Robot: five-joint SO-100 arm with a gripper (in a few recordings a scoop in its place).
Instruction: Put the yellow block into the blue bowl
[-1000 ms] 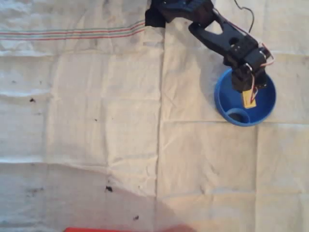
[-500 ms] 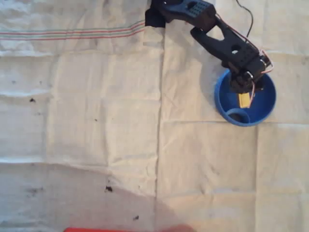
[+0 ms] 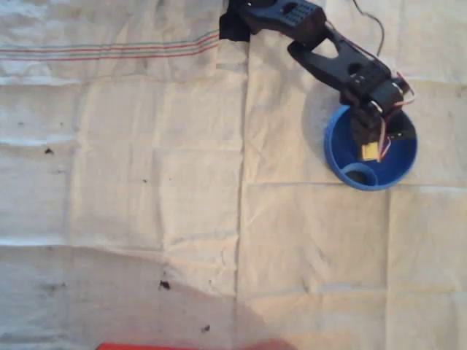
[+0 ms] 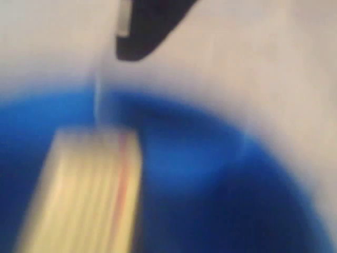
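Wrist view, blurred: the yellow block (image 4: 87, 192) runs away from the camera, its far end over the blue bowl (image 4: 221, 184). In the overhead view the gripper (image 3: 370, 146) has let go of the yellow block (image 3: 371, 150) above the blue bowl (image 3: 398, 164), at the right on the white cloth (image 3: 146, 182).

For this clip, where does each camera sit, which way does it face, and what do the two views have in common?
Overhead view: fixed above the table, looking straight down at the white cloth; the black arm reaches from the top edge, its gripper over the blue bowl.
Wrist view: rides on the gripper, looking down into the blue bowl; a dark gripper finger shows at the top, blurred.
Shared: the bowl and the yellow block over its inside.
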